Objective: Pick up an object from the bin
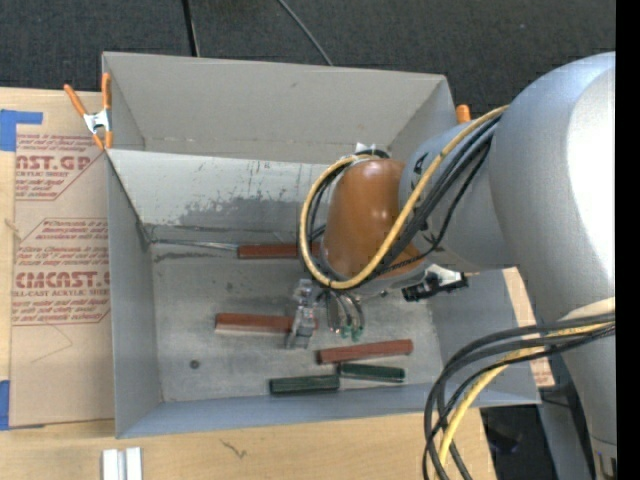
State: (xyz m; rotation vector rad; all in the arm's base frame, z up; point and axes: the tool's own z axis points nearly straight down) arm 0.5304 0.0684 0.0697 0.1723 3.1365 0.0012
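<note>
The jaws hang low over the middle of the bin (pixel 130 268) floor. They stand apart, with nothing visible between them.

Nearest is a red stick (pixel 248 323), flat on the floor to the view's left of the jaws. Its long axis runs left to right and points straight at them. Its right end lies at or under the left-hand jaw, though I cannot tell whether they touch. The jaws are therefore at the stick's tip, not astride its middle. Their gap seems to open along the same line as the stick. I judge that a grasp needs a shift left along the stick and probably a wrist turn, so the jaws close across its width.

Just in front of the jaws and to the right lies a 2nd red stick (pixel 365 349), nearly parallel to the 1st. Beyond it, toward the front wall, are a green stick (pixel 372 372) and a 2nd green stick (pixel 304 385), both also lying left to right. Farthest off, behind and left of the jaws, a 3rd red stick (pixel 268 251) lies at the foot of the back wall.
</note>
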